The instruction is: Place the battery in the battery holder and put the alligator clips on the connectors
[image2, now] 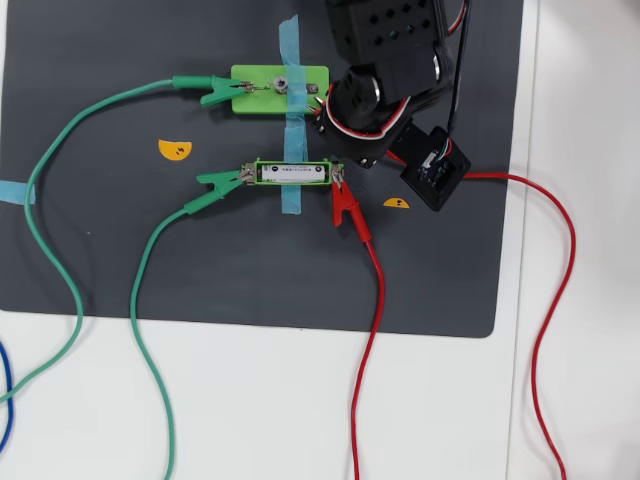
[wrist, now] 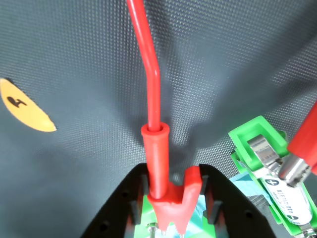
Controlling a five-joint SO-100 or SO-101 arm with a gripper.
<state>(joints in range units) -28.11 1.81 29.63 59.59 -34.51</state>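
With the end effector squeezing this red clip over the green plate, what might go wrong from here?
1. The red alligator clip sits in the end effector; its target tab is hidden in the wrist view, so it may miss.
2. Its red wire loops wide and could tug it off.
3. The arm hangs near the battery holder, whose clipped red clip it could bump.

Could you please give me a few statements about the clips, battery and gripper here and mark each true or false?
1. The battery lies inside the battery holder. True.
2. The gripper is empty. False: in the wrist view it is shut on a red alligator clip.
3. Another red clip sits at the holder's right end in the overhead view. True.
4. Both green clips lie loose on the mat. False: one is at the holder's left end, the other at the green plate.
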